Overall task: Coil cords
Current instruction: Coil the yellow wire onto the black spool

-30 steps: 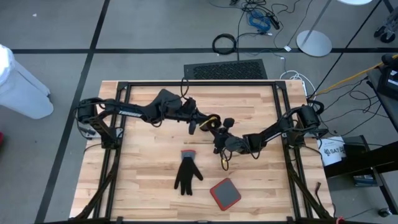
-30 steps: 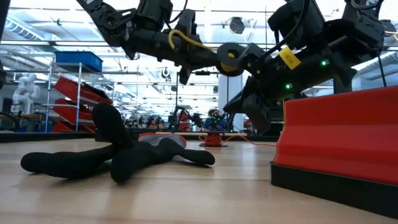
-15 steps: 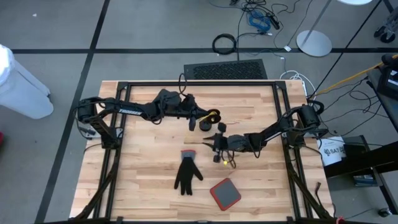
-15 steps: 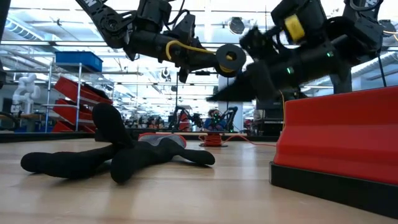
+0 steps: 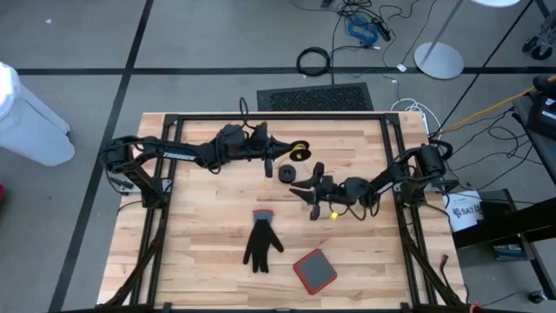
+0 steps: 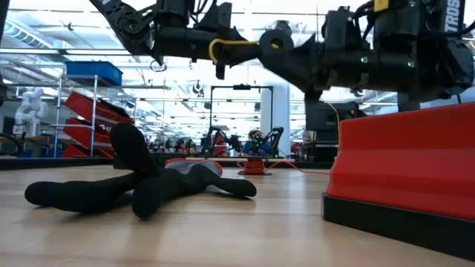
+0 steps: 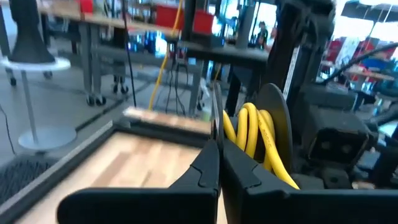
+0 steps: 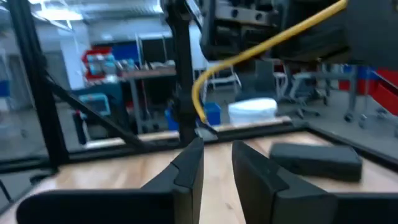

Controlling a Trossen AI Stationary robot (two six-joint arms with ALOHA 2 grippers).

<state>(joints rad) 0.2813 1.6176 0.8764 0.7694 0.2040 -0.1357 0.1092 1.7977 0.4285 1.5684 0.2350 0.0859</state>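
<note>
Wooden table (image 5: 200,226) carries a black glove (image 5: 261,242) and red block (image 5: 314,270) at lower centre. Upper centre, the left gripper (image 5: 271,163) is clamped on the rim of the black spool the yellow cord (image 7: 256,134) is coiled on. The cord's loose end runs left, away from the right gripper (image 8: 214,163), its fingers slightly parted, holding nothing.

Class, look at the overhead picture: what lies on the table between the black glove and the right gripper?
In the high view, only bare wood separates the black glove from the right gripper; nothing lies between them.
</note>
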